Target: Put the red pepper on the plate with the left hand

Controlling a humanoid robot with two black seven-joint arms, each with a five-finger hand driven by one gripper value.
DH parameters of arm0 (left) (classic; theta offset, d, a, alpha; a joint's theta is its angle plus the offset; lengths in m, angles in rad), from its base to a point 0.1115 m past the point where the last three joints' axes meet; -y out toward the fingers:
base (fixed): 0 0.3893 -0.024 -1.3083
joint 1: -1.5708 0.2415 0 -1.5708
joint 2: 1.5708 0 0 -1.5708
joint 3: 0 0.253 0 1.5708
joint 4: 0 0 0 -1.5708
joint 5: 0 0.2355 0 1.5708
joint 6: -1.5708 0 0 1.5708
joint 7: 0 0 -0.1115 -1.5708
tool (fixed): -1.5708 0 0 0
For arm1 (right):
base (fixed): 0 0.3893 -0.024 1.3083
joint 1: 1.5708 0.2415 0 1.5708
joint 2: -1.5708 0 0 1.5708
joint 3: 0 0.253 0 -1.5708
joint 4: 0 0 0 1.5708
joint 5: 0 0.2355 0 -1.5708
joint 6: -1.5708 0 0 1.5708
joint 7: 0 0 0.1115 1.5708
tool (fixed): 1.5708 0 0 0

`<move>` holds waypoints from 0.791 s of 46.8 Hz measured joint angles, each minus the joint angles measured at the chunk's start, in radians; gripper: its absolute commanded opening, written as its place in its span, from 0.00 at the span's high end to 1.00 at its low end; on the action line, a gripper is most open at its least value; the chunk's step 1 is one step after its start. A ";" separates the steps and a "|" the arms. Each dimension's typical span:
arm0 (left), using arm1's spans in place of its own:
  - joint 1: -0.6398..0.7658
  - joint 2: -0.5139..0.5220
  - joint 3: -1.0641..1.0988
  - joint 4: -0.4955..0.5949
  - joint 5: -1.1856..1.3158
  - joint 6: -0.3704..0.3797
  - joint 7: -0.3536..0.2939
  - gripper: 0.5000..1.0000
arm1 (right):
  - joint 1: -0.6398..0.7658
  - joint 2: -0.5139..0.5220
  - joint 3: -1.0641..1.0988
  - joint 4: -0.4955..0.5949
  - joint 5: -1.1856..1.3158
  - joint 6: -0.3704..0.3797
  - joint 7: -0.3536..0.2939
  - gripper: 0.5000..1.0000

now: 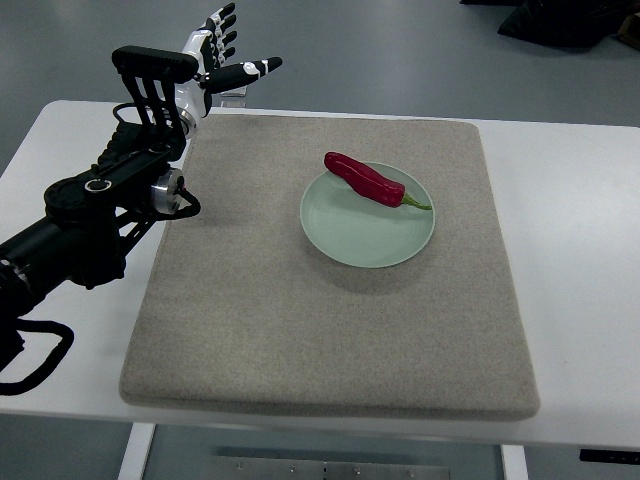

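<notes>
A long red pepper with a green stem lies across the upper left part of a pale green plate, its tip reaching over the rim. The plate sits on a grey felt mat. My left hand is raised at the mat's far left corner, well away from the plate, fingers spread and holding nothing. Its black arm comes in from the left edge.
The mat covers most of a white table. Beyond the table's far edge is grey floor, with a dark object at the top right corner.
</notes>
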 measured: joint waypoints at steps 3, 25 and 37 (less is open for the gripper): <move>0.030 0.000 -0.055 0.002 -0.014 0.000 0.000 0.01 | 0.000 0.000 0.000 0.000 0.000 0.000 0.000 0.14; 0.153 -0.003 -0.244 -0.008 -0.379 -0.108 -0.008 0.00 | 0.000 0.000 0.000 0.000 0.000 0.000 0.000 0.14; 0.155 -0.008 -0.276 0.001 -0.480 -0.188 -0.014 0.00 | 0.000 0.000 0.000 0.000 0.000 0.000 0.000 0.14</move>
